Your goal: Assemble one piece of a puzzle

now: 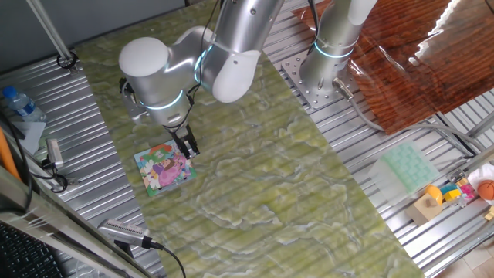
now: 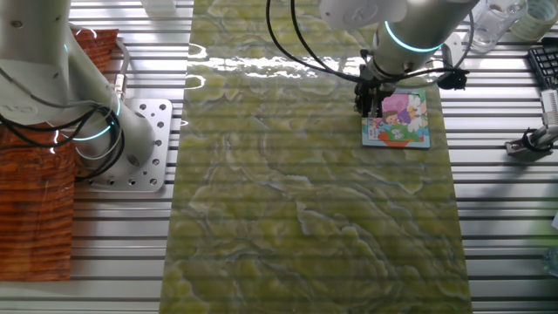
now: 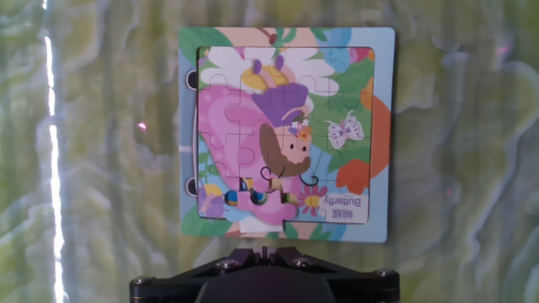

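Note:
The puzzle (image 3: pixel 286 135) is a small square board with a teal border and a pink, white and green cartoon picture; it lies on the green marbled mat, and it also shows in one fixed view (image 1: pixel 164 170) and in the other fixed view (image 2: pixel 399 119). The piece (image 3: pixel 257 209), tiny, pink and white, sits at the board's near edge and overlaps the border. My gripper (image 3: pixel 263 250) is right behind it, with the jaws drawn together just short of the piece. In the fixed views the gripper (image 1: pixel 187 149) (image 2: pixel 370 106) stands low over the board's edge.
A second arm's base (image 1: pixel 324 73) stands on the metal table at the mat's side. A pale green tray (image 1: pixel 407 166) and small toys (image 1: pixel 455 191) lie at the right. A water bottle (image 1: pixel 19 104) and cables lie at the left.

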Robot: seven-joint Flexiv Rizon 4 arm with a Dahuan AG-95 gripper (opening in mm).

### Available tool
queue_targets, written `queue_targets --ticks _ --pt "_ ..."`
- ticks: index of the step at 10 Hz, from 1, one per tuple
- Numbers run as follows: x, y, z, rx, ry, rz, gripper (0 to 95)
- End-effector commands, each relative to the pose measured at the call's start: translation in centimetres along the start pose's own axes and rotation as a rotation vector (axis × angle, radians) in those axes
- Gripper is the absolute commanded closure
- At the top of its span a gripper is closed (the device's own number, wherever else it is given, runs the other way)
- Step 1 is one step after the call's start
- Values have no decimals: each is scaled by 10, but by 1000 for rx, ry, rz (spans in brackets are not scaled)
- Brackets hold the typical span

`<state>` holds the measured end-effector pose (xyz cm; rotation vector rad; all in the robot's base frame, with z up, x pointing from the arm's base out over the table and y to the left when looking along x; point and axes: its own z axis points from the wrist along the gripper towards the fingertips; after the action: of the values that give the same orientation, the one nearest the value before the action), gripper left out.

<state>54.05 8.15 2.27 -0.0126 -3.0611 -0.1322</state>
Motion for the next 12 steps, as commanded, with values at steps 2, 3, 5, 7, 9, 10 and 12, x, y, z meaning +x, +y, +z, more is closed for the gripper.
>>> queue_targets --ticks 2,3,5,7,9,10,12 --pt "0 3 3 2 -6 5 950" --pt "-1 3 4 1 0 3 950" --pt "-1 3 6 0 -3 1 950" --pt "-1 3 6 0 -3 -2 950" --pt "-2 3 7 -2 -2 -5 950" --pt "-2 4 7 -4 -2 -10 950" --pt "-3 5 8 -4 -3 -10 950"
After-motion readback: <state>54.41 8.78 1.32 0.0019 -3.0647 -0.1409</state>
